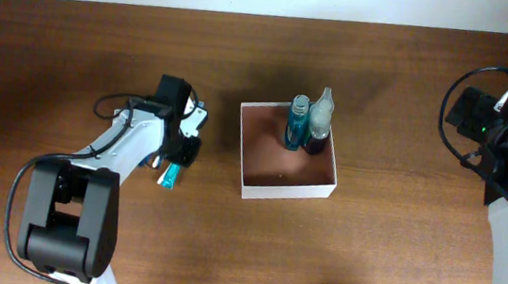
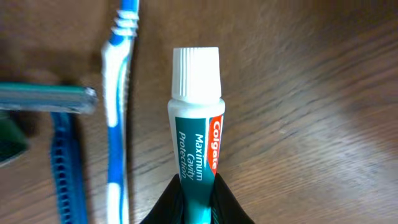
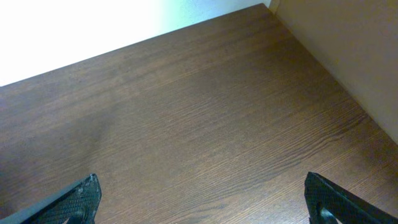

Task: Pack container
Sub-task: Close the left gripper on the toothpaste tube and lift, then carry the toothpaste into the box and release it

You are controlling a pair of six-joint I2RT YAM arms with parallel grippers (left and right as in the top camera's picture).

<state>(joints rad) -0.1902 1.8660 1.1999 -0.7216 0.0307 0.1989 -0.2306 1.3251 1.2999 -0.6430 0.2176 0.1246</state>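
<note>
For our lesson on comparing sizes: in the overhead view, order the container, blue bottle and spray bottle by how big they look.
1. container, clearly the largest.
2-3. blue bottle and spray bottle: they look alike, so they are left unranked.

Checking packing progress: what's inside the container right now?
Two bottles stand in the container, by its far wall: a blue bottle and a dark spray bottle. The rest of the floor is bare; whatever lies beneath or behind the bottles is hidden.
</note>
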